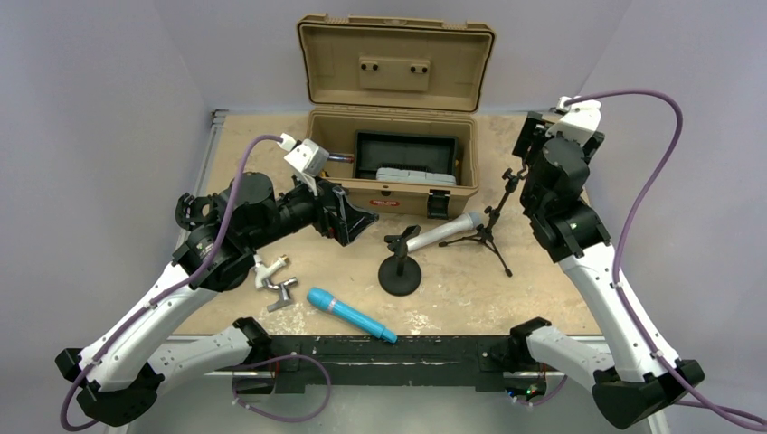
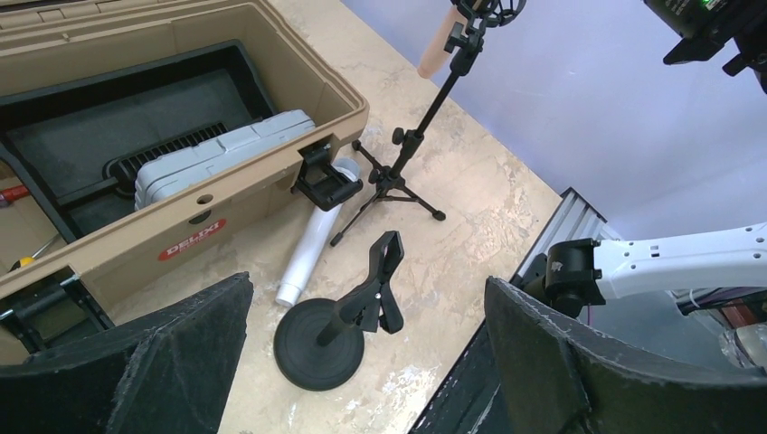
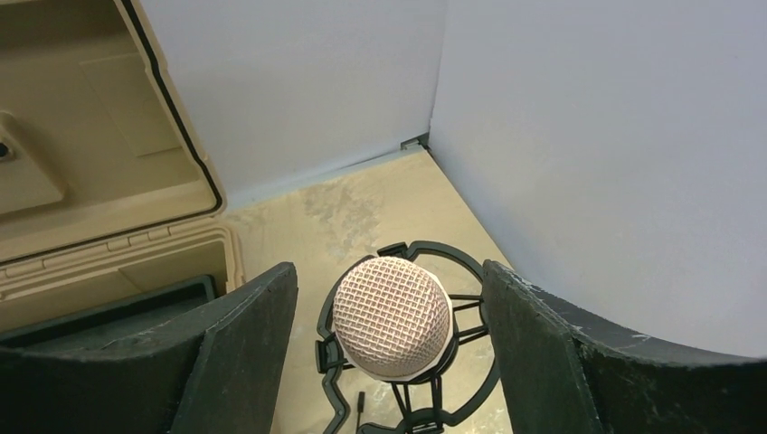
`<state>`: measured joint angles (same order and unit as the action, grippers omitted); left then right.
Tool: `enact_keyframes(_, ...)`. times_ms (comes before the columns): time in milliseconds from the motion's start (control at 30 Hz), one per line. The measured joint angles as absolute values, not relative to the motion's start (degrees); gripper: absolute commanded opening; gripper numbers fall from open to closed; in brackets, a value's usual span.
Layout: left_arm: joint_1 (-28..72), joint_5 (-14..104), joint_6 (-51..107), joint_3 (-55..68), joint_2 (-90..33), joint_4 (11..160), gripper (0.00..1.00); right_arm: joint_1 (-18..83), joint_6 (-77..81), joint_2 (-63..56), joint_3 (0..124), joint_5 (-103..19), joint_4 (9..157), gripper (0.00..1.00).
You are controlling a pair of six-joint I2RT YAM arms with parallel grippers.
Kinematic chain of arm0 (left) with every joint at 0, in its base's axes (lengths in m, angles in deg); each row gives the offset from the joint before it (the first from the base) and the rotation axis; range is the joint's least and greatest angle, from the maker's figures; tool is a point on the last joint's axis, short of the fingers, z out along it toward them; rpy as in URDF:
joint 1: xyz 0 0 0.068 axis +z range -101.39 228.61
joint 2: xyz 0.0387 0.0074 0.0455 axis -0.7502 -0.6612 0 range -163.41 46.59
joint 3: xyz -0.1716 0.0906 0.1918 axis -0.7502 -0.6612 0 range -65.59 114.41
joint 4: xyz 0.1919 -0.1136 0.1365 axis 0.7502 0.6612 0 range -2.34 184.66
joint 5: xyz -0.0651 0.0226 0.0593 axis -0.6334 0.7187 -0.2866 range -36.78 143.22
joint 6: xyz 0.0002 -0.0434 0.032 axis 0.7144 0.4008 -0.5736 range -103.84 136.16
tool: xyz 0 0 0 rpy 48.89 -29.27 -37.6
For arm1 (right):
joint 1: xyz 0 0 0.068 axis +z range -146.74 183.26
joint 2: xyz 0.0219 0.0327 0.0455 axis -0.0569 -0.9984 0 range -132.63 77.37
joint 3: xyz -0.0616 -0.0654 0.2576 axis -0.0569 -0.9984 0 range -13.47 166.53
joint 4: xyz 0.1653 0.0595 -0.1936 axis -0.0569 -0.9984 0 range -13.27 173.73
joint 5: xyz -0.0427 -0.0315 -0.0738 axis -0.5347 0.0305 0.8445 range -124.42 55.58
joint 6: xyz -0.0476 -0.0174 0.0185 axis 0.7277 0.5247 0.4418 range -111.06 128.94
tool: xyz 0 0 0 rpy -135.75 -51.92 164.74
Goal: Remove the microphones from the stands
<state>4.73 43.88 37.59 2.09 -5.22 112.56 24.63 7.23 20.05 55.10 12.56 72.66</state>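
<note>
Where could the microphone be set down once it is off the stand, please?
Bare tabletop lies near right, past the round-base stand, and back left beside the toolbox. The middle is crowded: silver microphone, tripod stand, blue microphone.

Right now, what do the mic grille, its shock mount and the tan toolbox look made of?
Mic grille: woven wire mesh, likely metal, pale pinkish with a slight sheen; the fine crosshatch shows.
Shock mount: thin black ring and struts, matte; plastic or painted metal, cannot tell.
Tan toolbox: moulded plastic by the look, matte, with rounded corners and moulded ribs.
</note>
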Motion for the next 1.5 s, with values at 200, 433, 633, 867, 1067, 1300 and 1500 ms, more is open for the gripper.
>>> enact_keyframes(200,4.73,44.08,37.59,2.09,-5.22,112.56,0.97,24.63,8.14,19.92,52.81,12.56,73.18,0.69)
enact_keyframes(433,4.73,44.14,37.57,2.09,-5.22,112.56,0.97,24.63,9.61,18.56,52.17,12.56,75.15,0.6)
enact_keyframes(633,4.73,44.36,37.57,2.09,-5.22,112.56,0.98,24.63,10.07,18.47,50.78,12.56,77.66,0.65)
enact_keyframes(867,4.73,44.4,37.57,2.09,-5.25,112.56,0.98,24.63,10.09,18.39,50.08,12.65,78.64,0.75)
enact_keyframes(1067,4.73,44.4,37.57,2.09,-5.25,112.56,0.98,24.63,10.09,17.1,49.51,13.3,78.6,0.76)
enact_keyframes(1300,4.73,44.4,37.57,2.09,-5.27,112.56,0.98,24.63,10.02,16.88,49.09,14.33,78.29,0.8)
enact_keyframes(1500,4.73,44.38,37.59,2.09,-5.31,112.56,0.98,24.63,1.98,16.9,49.09,13.94,73.66,0.98)
